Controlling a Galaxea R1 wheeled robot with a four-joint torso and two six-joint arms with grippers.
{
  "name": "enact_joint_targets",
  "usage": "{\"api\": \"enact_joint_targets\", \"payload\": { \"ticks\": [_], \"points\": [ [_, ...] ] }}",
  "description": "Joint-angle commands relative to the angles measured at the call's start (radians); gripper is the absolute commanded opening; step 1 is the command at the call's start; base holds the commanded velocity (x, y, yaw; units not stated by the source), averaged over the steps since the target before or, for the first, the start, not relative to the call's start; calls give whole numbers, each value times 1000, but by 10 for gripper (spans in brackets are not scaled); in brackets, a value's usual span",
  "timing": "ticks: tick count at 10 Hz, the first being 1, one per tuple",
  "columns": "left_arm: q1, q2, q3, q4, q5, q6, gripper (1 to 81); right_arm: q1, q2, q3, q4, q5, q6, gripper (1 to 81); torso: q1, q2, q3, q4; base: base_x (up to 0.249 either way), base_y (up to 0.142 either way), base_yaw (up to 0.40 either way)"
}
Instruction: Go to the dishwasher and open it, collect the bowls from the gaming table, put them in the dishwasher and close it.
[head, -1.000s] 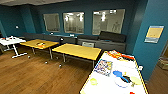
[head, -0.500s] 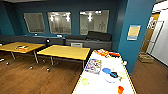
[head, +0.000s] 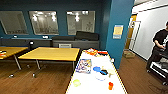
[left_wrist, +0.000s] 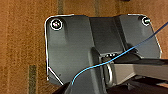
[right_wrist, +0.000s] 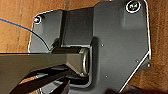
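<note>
The long white-topped gaming table (head: 87, 87) runs away from me in the lower middle of the head view. A pale yellow-green bowl (head: 76, 82) sits near its left edge, close to me. Further in, a white bowl (head: 101, 77) lies just in front of a blue item (head: 97, 69); it is too blurred to tell more. The dishwasher is out of view. Both wrist views look down past my own dark plate onto brown wood floor (left_wrist: 22, 50) (right_wrist: 15, 22).
Also on the white table are an orange cup (head: 110, 85), a colourful flat box (head: 83, 65) and red-orange items (head: 93, 52) at the far end. Yellow-topped tables (head: 51, 53) stand to the left. A teal column (head: 120, 32) rises behind, and a person (head: 160, 47) stands at the right.
The whole head view has shifted, so the camera has turned. The white table now lies more central, and a person has come into view at the right.
</note>
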Motion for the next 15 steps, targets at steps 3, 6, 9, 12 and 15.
{"api": "enact_joint_targets", "payload": {
  "ticks": [3,6,9,12,15],
  "points": [
    [-43,-6,0,-3,45,3,811,47,-4,2,1,-50,0,811,0,0,0,0,0,0,-41],
    [-43,-5,0,-4,45,3,811,49,-6,2,6,-50,1,811,0,0,0,0,0,0,0],
    [-43,-5,0,-4,45,3,811,47,-7,2,6,-50,3,811,-1,-2,1,0,124,0,0],
    [-43,-5,0,-4,45,3,811,42,-12,2,10,-42,3,811,0,-1,0,0,140,0,0],
    [-43,-3,4,-3,45,3,811,21,-72,74,15,13,4,811,1,0,0,0,0,0,0]
  ]
}}
